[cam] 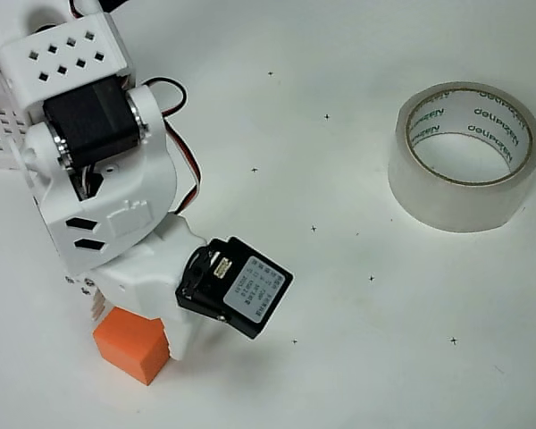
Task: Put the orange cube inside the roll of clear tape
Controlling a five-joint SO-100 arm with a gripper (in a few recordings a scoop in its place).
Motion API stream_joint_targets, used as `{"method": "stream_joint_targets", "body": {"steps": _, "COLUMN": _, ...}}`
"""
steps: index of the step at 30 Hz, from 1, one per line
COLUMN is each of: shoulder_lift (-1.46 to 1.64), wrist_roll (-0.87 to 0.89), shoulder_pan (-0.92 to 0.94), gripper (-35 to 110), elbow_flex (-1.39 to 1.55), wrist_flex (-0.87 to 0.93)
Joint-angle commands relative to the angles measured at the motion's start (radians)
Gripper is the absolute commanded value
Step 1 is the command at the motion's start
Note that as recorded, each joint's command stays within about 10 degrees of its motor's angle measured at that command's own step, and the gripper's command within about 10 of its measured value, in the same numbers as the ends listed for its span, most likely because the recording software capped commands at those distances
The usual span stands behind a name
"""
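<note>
- One overhead view takes in a white table point(366, 357) dotted with small black cross marks, and all that follows lies on it.
- Nearest the bottom edge of the picture, at lower left, sits the orange cube point(131, 346), resting flat on the table with its top face and a darker side face showing.
- The gripper point(129, 315) comes down right over the cube's upper edge; a white ribbed finger point(96, 306) shows at the cube's upper left and a white block of the gripper body point(180, 338) sits against its right side.
- The fingers appear to straddle the cube, but the arm hides the fingertips, so I cannot tell whether the pincer is closed on the cube or just spread around it.
- Just right of the gripper body a black servo motor point(237, 288) with a white printed label sticks out at a tilt.
- Further up the picture, the white arm point(103, 201) rises through a second black motor point(94, 121) and a white housing pierced with diamond-shaped holes, with red and black wires looping along its right side.
- Farthest away, at upper right and well apart from the cube and the arm, the roll of clear tape point(464, 201) lies flat with its hole facing up; its white inner wall bears dark printed lettering, and bare table shows through the hole.
</note>
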Motion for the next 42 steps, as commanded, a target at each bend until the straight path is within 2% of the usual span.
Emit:
{"method": "stream_joint_targets", "body": {"steps": 1, "shoulder_lift": 0.018, "wrist_roll": -0.012, "shoulder_pan": 0.008, "gripper": 39, "elbow_flex": 0.005, "wrist_flex": -0.011}}
{"method": "stream_joint_targets", "body": {"steps": 13, "shoulder_lift": 0.018, "wrist_roll": -0.012, "shoulder_pan": 0.006, "gripper": 22, "elbow_flex": 0.02, "wrist_flex": -0.011}}
{"method": "stream_joint_targets", "body": {"steps": 19, "shoulder_lift": 0.018, "wrist_roll": -0.012, "shoulder_pan": 0.003, "gripper": 18, "elbow_flex": 0.021, "wrist_flex": -0.011}}
{"method": "stream_joint_targets", "body": {"steps": 34, "shoulder_lift": 0.032, "wrist_roll": -0.011, "shoulder_pan": -0.017, "gripper": 16, "elbow_flex": -0.026, "wrist_flex": -0.005}}
{"method": "stream_joint_targets", "body": {"steps": 42, "shoulder_lift": 0.026, "wrist_roll": -0.006, "shoulder_pan": -0.066, "gripper": 16, "elbow_flex": -0.193, "wrist_flex": 0.103}}
